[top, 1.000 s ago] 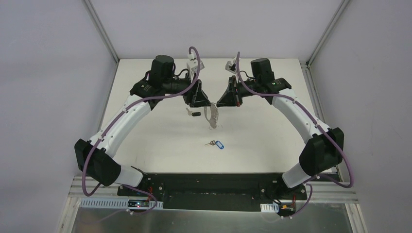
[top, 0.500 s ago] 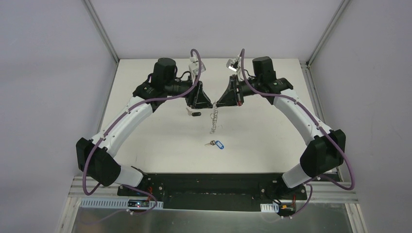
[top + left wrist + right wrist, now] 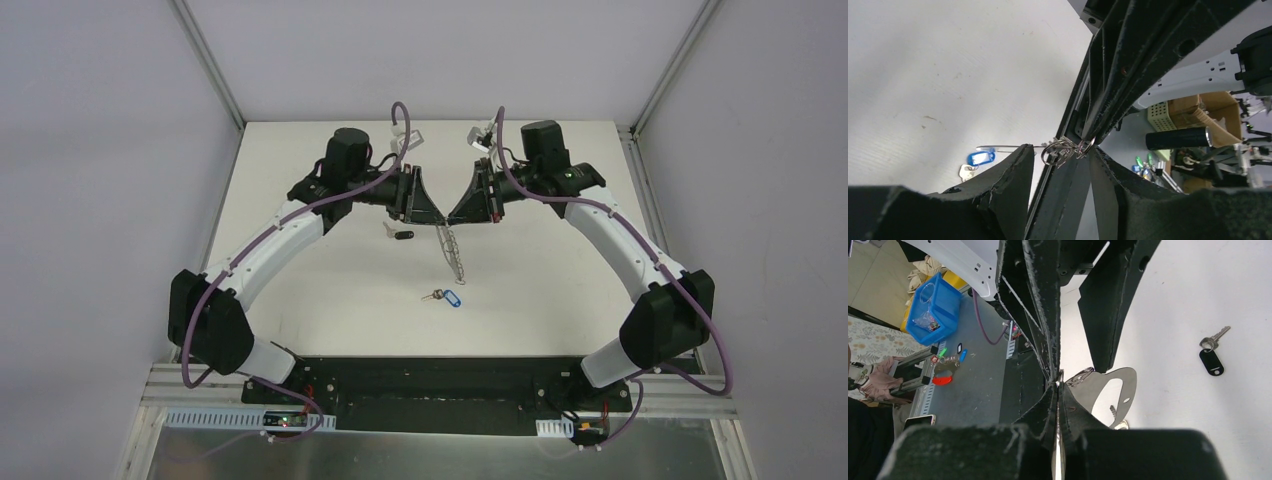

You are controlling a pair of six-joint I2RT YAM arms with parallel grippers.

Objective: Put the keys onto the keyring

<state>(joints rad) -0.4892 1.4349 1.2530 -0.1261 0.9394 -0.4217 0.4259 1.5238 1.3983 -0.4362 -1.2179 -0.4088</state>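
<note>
1. Top external: the left gripper (image 3: 436,216) and right gripper (image 3: 453,216) are meeting tip to tip over the middle of the table (image 3: 570,280). The keyring (image 3: 455,250) is hanging from where they meet, slanting toward the near edge. The black-headed key (image 3: 403,235) is lying just left of it. The blue-tagged key (image 3: 448,298) is lying nearer the bases, apart from both.
2. Left wrist: the left gripper (image 3: 1062,157) is standing released, its fingers spread, with the keyring's metal clips (image 3: 1064,151) sitting in the gap. The right gripper's fingers (image 3: 1118,70) are reaching down onto those clips. The blue-tagged key (image 3: 980,157) is lying on the table beyond.
3. Right wrist: the right gripper (image 3: 1058,386) is clenching the keyring's edge, fingers pressed together, and the keyring's pale plate (image 3: 1130,382) is hanging just beside them. The left gripper's fingers (image 3: 1105,315) are standing apart. The black-headed key (image 3: 1211,361) is lying on the table, well apart.
</note>
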